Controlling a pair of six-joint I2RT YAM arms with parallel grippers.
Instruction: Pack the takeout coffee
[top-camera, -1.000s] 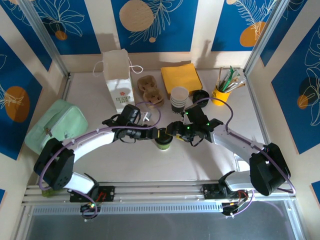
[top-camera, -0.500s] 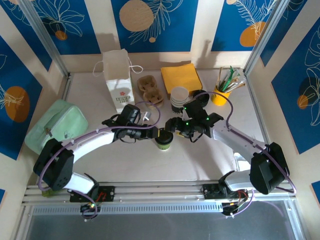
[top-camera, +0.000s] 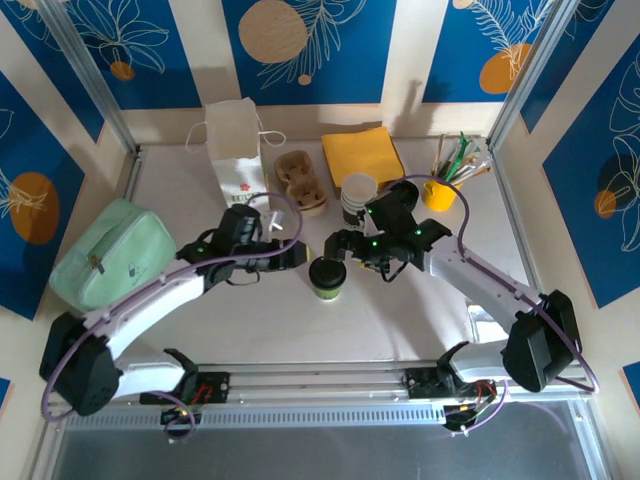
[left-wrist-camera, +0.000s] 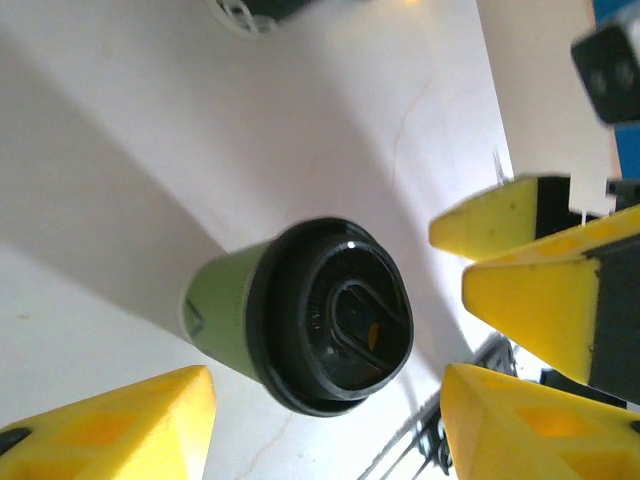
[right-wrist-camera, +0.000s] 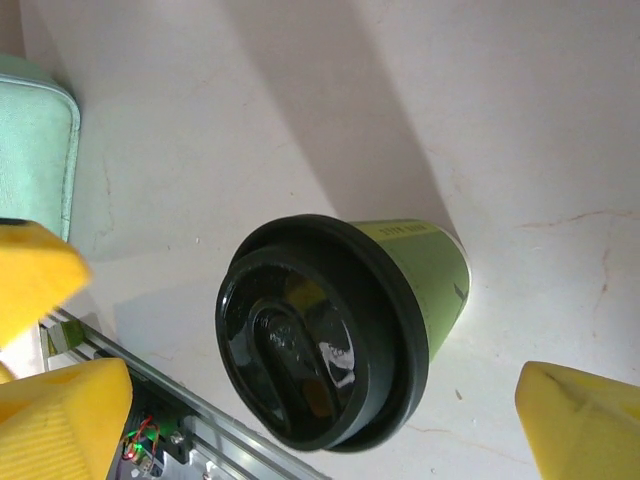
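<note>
The capped takeout coffee (top-camera: 326, 277) stands upright mid-frame on the surface (top-camera: 385, 322); left gripper (top-camera: 297, 256) and right gripper (top-camera: 338, 246) flank it, the left partly open, the right spread wide, holding nothing.

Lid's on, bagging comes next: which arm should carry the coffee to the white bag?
Left, probably. The left gripper is partly open beside the coffee, and the white bag stands on that arm's side. The right gripper is also open and near, but farther from the bag.

The left gripper (top-camera: 297, 255) and right gripper (top-camera: 336, 247) are crowding the far side of the coffee cup (top-camera: 326, 277). Bare table (top-camera: 400, 325) is reaching to the near edge. A paper bag (top-camera: 236, 160), cup carrier (top-camera: 301, 180) and cup stack (top-camera: 358, 198) are blocking the far edge.
</note>
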